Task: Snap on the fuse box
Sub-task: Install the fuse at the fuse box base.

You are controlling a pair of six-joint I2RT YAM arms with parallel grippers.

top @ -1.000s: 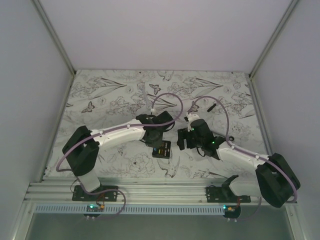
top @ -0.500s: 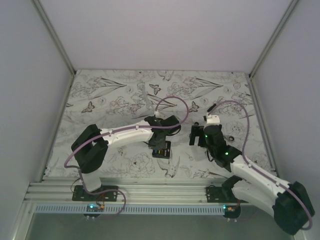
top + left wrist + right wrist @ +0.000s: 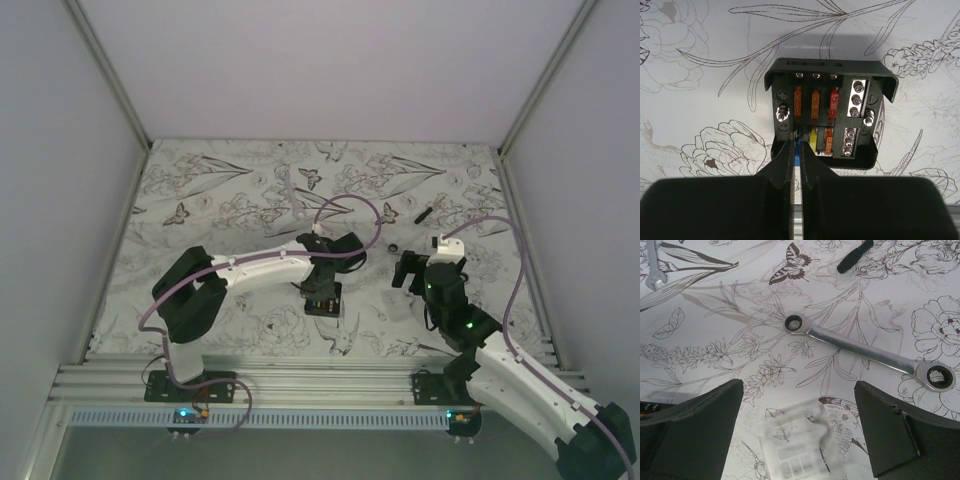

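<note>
Left jaws clenched at the fuse box (image 3: 827,117), arm reaching rightward; right jaws gaping, angled downward.

Top view high, looking down; wrist views close; left shares fuse box (image 3: 827,117).

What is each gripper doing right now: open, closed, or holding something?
Left gripper: closed, tips at the near edge of the fuse box.
Right gripper: open, empty, above the clear cover.
</note>
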